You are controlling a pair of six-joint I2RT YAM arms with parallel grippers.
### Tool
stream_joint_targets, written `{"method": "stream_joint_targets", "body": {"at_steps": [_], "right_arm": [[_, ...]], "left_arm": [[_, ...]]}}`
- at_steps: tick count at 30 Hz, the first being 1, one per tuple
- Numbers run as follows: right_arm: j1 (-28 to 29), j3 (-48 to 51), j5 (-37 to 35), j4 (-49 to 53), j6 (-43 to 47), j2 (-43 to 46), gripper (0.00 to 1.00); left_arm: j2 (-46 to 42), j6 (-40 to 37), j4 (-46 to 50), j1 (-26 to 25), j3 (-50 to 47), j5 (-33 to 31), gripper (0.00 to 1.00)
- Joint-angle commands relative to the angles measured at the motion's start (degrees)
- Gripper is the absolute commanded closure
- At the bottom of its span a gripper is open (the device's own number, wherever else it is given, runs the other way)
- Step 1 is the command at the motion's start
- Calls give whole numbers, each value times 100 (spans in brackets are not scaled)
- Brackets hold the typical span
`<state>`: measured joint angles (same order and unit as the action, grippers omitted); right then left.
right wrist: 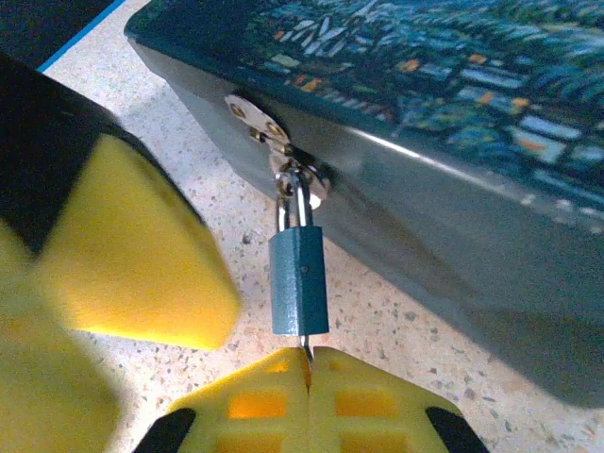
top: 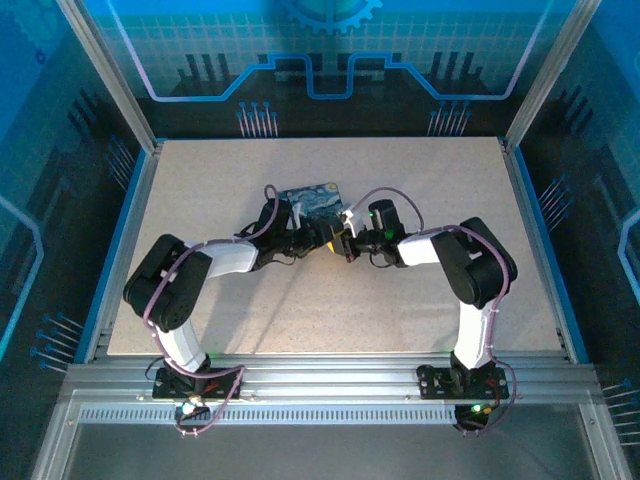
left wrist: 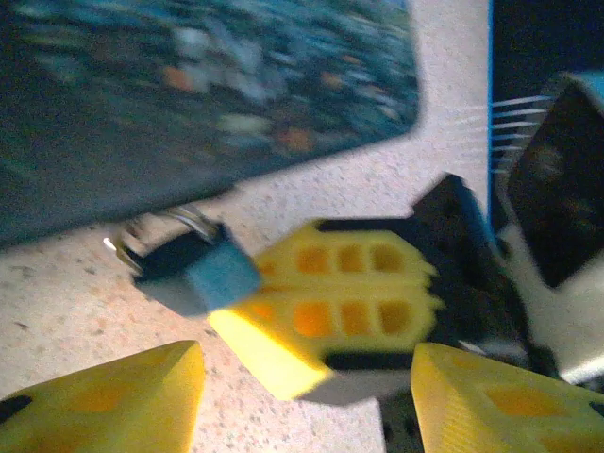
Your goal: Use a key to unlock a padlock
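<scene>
Key point(right wrist: 304, 345) mostly hidden, pinched by the right gripper point(right wrist: 309, 370) beneath the matte blue-grey padlock point(right wrist: 300, 283). Blurred left gripper point(left wrist: 309, 377) stands spread.

Speckled beige table point(top: 330, 310), blue-edged; behind it a blue wall point(top: 200, 40) with gear and circuit print; metal rails point(top: 330, 385) along its near edge.

1. The key point(right wrist: 304, 347): just a thin sliver shows below the padlock point(right wrist: 299, 283); the rest is hidden between the right gripper's point(right wrist: 309, 377) pressed-together fingers.
2. In the left wrist view the box point(left wrist: 189, 85) and padlock are smeared by blur, and the box runs off the top and left edges.
3. The left fingers point(left wrist: 113, 401) are cut by the bottom edge there, and blurred in the right wrist view.
4. From above, padlock and key are too small to tell.
</scene>
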<state>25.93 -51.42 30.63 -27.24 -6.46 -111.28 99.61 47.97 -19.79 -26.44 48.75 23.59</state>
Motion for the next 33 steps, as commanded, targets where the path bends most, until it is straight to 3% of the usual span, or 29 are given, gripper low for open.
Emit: {"method": "stream_joint_targets", "body": {"at_steps": [1,14,33], "right_arm": [[35,-69,153,-118,-206,-105,98],[146,-227,416,329,-1006,127,98],[202,-664,620,888,-1775,72,98]], "left_arm": [[-466,162,-319,-16,-244,234,36],[-560,1574,-1965,165,-1459,-514,41],[94,2396,-3082,145,-1702,-922,45]]}}
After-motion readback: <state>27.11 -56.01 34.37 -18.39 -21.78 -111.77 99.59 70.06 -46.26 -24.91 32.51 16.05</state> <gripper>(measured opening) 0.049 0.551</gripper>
